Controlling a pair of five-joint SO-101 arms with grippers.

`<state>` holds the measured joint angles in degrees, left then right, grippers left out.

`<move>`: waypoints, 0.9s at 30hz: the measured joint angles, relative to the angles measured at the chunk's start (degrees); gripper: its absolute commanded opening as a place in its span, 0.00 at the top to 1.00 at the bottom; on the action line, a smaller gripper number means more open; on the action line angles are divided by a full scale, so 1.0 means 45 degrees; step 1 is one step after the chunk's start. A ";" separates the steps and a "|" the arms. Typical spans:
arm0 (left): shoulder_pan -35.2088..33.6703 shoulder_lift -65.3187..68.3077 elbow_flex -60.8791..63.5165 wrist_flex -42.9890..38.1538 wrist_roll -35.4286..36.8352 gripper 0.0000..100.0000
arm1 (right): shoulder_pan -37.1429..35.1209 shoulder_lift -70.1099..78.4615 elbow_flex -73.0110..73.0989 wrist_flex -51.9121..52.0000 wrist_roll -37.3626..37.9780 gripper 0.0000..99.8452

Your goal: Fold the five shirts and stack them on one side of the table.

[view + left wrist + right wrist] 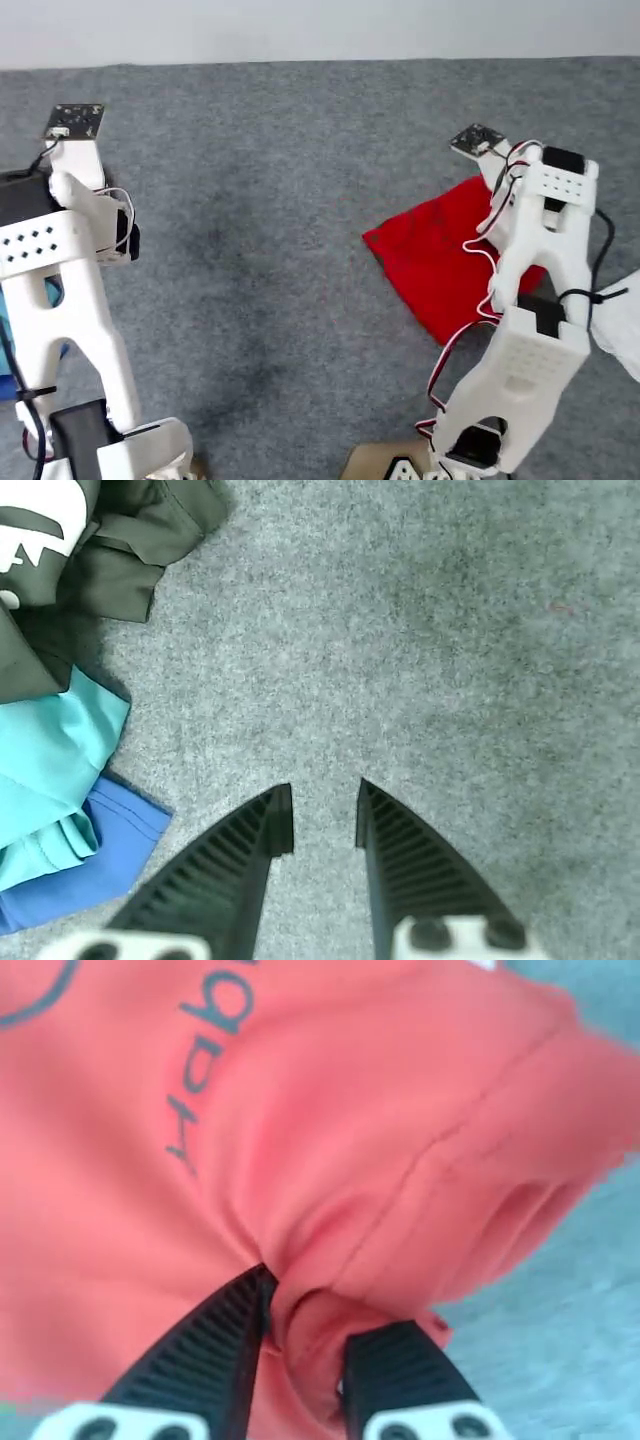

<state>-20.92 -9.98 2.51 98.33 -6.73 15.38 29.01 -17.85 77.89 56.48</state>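
The right fingers pinch a bunched fold of the red cotton shirt, folded fairly flat at the right of the grey carpeted table; the left fingers hang parted beside heaped dark, teal and blue shirts. Folding seems well along: next, that fold needs drawing out flat.

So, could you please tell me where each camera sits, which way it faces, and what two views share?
High view: fixed overhead, looking down on table, both arms, red shirt.
Left wrist view: on the left arm, looking down past its open left claw at table, dark shirt, teal shirt, blue shirt.
Right wrist view: on the right arm, right claw pinching the red shirt.
Shared: red shirt, high and right wrist.
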 measured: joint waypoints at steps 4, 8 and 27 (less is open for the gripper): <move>0.0000 0.0000 0.0000 0.0000 0.0000 0.89 | 0.0000 0.0000 0.0000 -0.1270 0.0176 0.93; 0.0000 0.0000 0.0000 0.0000 0.0000 0.89 | 0.0000 0.0000 0.0000 -0.1778 0.0176 0.82; 0.0000 0.0000 0.0000 0.0000 0.0000 0.89 | -0.0078 -0.2325 0.0000 -0.0449 -1.1917 0.71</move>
<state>-20.92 -9.98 2.51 98.33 -6.73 15.03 18.55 -17.85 75.87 2.86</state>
